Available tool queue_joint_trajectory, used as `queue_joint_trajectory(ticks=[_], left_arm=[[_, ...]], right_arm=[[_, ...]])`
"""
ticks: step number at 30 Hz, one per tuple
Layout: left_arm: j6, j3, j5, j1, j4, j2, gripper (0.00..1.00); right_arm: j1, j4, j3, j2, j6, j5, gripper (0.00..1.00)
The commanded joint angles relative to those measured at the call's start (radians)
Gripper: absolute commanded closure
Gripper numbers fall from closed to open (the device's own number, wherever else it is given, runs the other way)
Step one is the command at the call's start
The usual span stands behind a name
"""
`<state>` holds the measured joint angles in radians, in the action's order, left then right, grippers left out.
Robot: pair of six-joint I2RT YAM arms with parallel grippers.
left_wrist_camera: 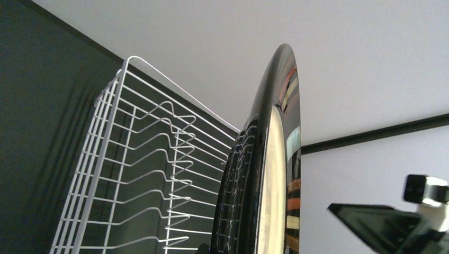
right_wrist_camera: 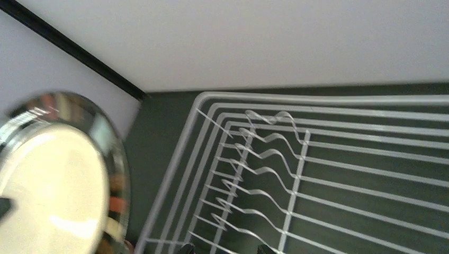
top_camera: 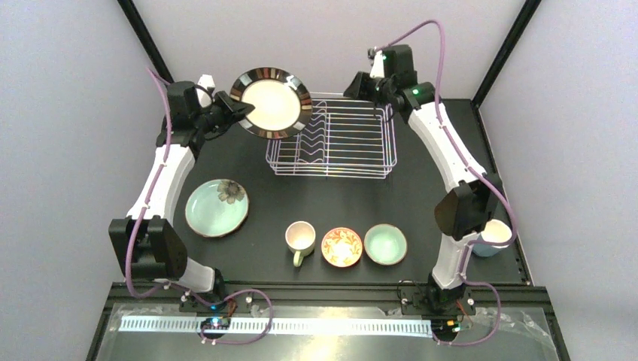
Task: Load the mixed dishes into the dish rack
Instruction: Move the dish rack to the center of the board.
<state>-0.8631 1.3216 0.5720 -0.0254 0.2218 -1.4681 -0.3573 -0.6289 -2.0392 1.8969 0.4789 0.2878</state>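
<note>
You hold the cream plate with dark striped rim [top_camera: 271, 103] raised on edge over the dish rack's [top_camera: 353, 162] far-left corner, left gripper [top_camera: 235, 107] jaws pinching its rim, ready for the wavy dividers [top_camera: 312, 140]; the right gripper [top_camera: 366, 84] hovers far right, jaws spread, empty.
</note>
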Motion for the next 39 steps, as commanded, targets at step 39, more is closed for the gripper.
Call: queue_joint_trajectory(ticks=[39], left_arm=[[0.02,0.019,-0.006,-0.001,-0.062,0.03,0.99]], right_arm=[[0.038,-0.269,0.28,-0.026,-0.115,-0.613,0.28]])
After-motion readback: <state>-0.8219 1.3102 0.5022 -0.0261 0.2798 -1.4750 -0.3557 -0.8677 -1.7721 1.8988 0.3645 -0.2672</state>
